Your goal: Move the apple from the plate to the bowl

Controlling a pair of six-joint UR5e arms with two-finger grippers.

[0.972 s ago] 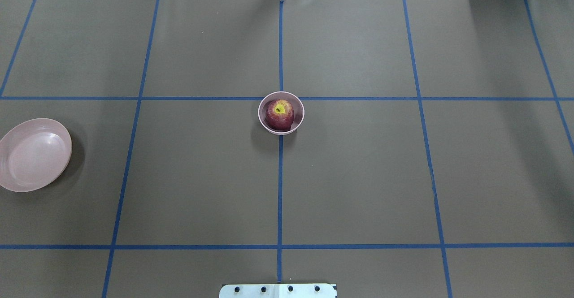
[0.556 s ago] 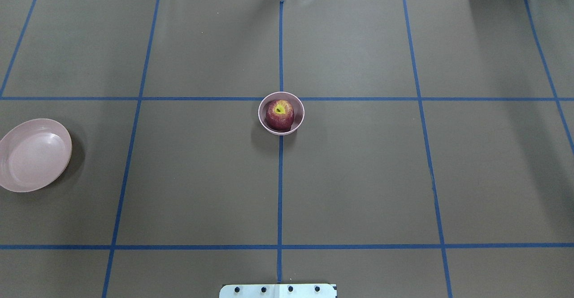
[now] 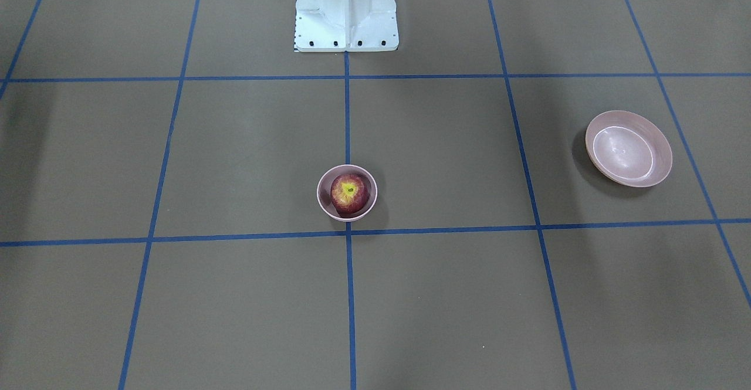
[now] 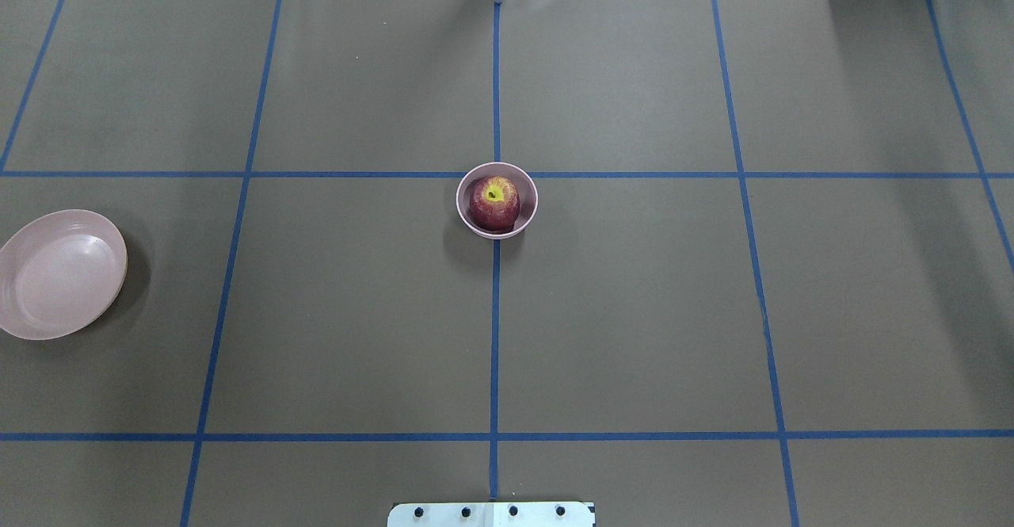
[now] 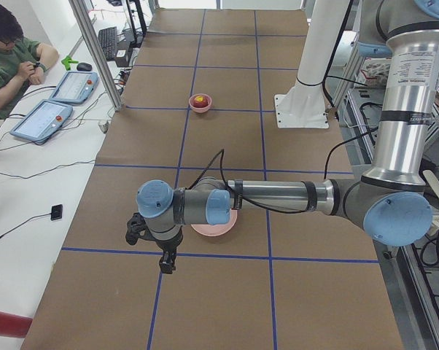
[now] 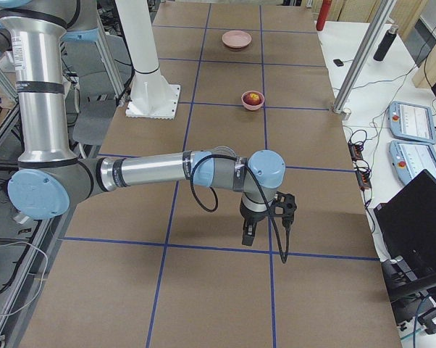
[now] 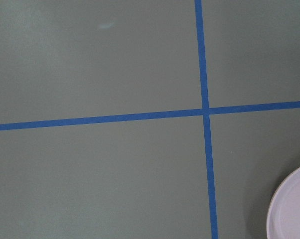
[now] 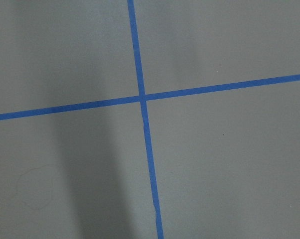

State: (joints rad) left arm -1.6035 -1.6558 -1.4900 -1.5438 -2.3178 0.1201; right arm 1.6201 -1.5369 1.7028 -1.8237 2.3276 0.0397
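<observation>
The apple (image 4: 493, 202) sits stem pit upward inside the bowl (image 4: 462, 208), nearly filling it. The bowl stands on the brown desk (image 4: 634, 313), on the central line of blue tape (image 4: 495, 337) and just on the robot's side of a cross line. The plate (image 4: 59, 273) lies well apart from the bowl, toward the robot's left and slightly nearer the robot. The left gripper (image 5: 163, 267) points down above the desk beyond the plate as seen from the bowl. Its arm (image 5: 278, 197) reaches across the plate, and the plate's rim shows at the lower right corner of the left wrist view beside a tape crossing. The right gripper (image 6: 247, 238) points down above the desk well apart from the bowl on the robot's right, with a tape crossing below it in the right wrist view. Both grippers appear only in the side views, and their fingers are wide open. Neither gripper touches the apple, bowl or plate.
</observation>
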